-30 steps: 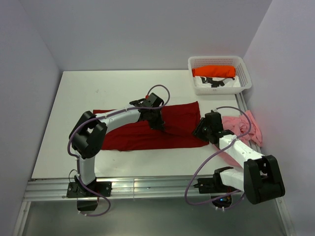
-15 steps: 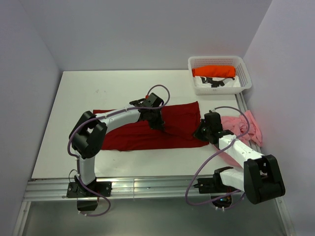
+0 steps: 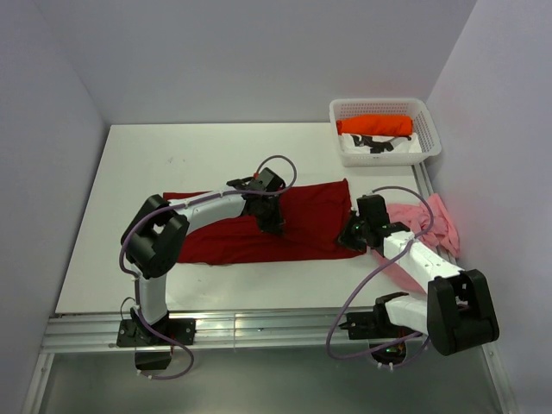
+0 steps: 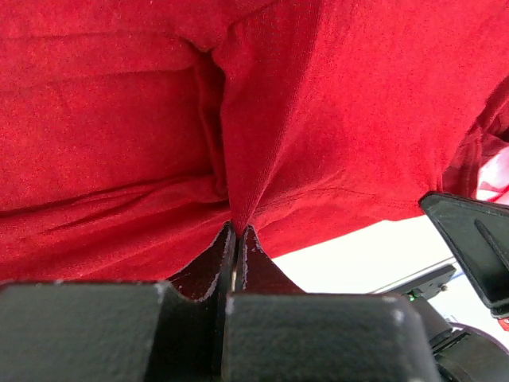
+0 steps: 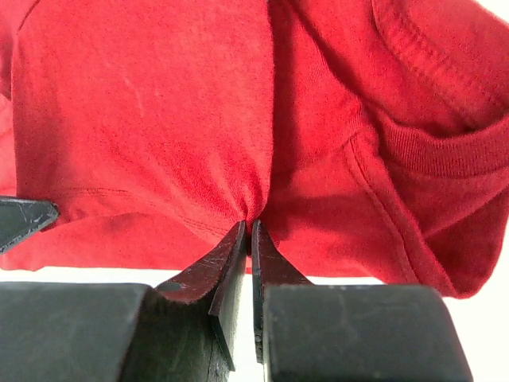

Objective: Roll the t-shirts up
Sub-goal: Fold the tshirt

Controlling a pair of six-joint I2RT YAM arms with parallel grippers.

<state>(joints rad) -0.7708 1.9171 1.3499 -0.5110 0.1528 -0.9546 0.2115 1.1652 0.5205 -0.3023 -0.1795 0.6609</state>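
Observation:
A dark red t-shirt point(image 3: 228, 237) lies spread across the middle of the white table. My left gripper point(image 3: 274, 226) sits on its near-middle part, shut on a pinched fold of the red cloth point(image 4: 238, 199). At the shirt's right end my right gripper point(image 3: 348, 233) is shut on a pinch of the same shirt point(image 5: 253, 208), near its collar point(image 5: 445, 143). A pale pink t-shirt point(image 3: 427, 228) lies crumpled at the table's right edge, partly under the right arm. A bright orange t-shirt point(image 3: 374, 125) lies folded in the basket.
The white lattice basket point(image 3: 384, 108) stands at the back right corner, holding black-and-white items point(image 3: 379, 147) besides the orange shirt. Walls close in on both sides. A metal rail point(image 3: 259, 332) runs along the near table edge.
The right gripper has shut on the red shirt's right end. The left gripper has slid slightly toward the near side with its pinch of cloth, and the shirt's near edge has stayed in place.

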